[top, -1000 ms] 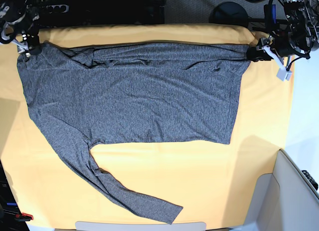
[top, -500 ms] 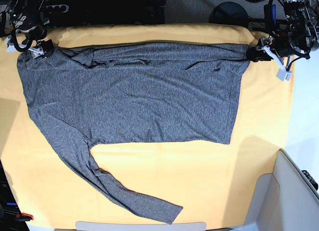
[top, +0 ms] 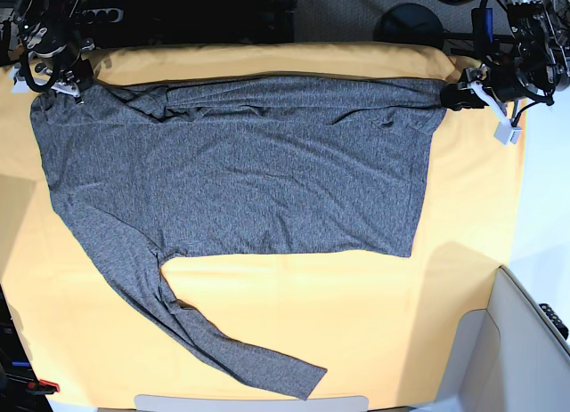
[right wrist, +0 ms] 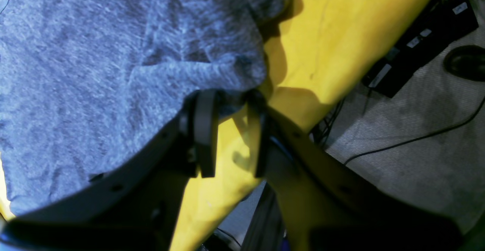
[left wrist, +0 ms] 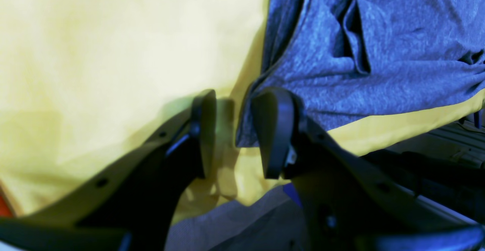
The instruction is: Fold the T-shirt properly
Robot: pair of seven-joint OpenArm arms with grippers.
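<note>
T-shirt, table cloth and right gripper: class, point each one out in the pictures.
T-shirt point(top: 240, 176): base view, middle of the grey body.
table cloth point(top: 356, 314): base view, bare yellow-orange area below the shirt.
right gripper point(right wrist: 231, 109): right wrist view, midway between the fingertips at the shirt's edge.

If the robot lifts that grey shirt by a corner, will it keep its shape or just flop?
Probably flop: the T-shirt lies limp, with soft folds bunched at its far edge. It looks thin and light, so the long sleeve would likely dangle. It may also drag on the yellow table cloth rather than slide.
</note>
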